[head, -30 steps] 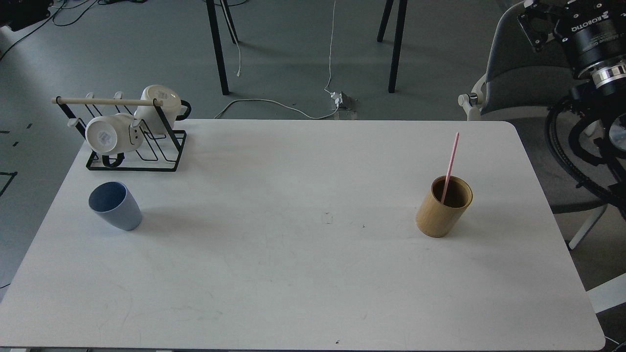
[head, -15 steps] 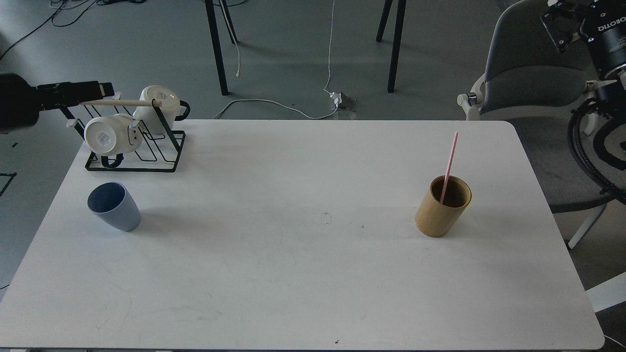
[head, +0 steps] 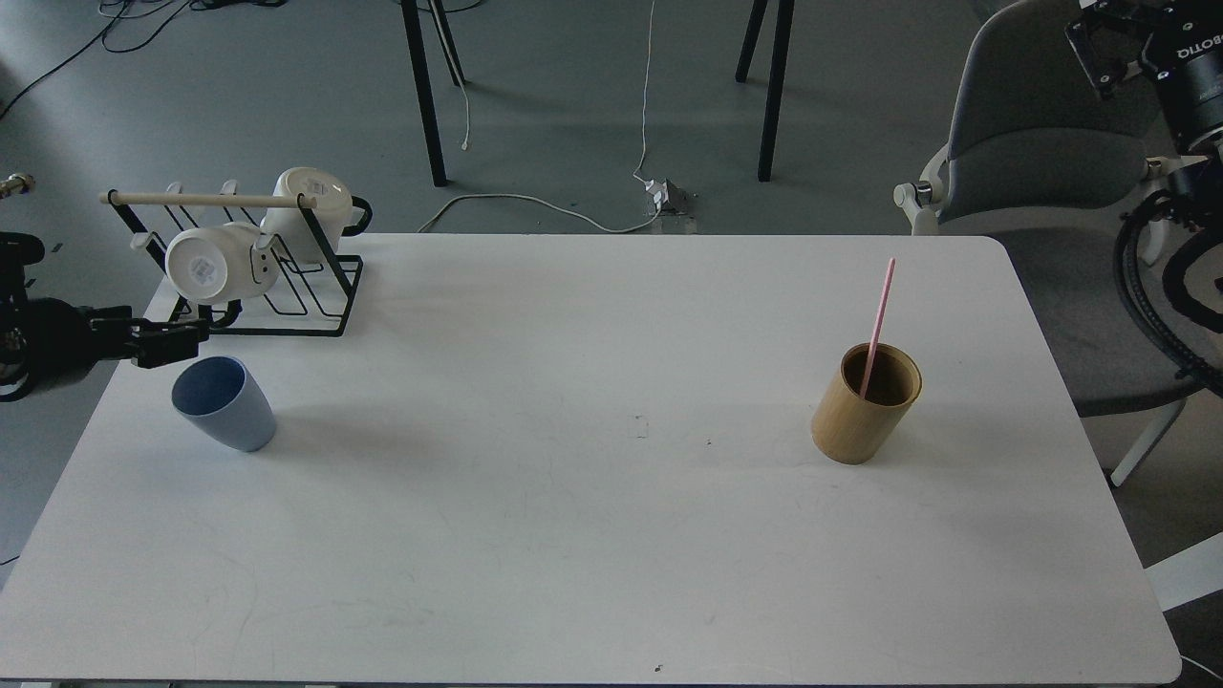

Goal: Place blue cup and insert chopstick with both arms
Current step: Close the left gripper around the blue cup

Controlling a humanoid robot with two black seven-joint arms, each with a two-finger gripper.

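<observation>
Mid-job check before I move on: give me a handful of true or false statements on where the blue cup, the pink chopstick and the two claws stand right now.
1. The blue cup stands upright on the white table. True.
2. The pink chopstick sits in the blue cup. False: it leans in the bamboo holder.
3. The left claw is beside the blue cup's rim, not holding it. True.
4. The right claw grips the chopstick. False: it is raised off the table by the grey chair.
5. Two white mugs hang on the black rack. True.
</observation>
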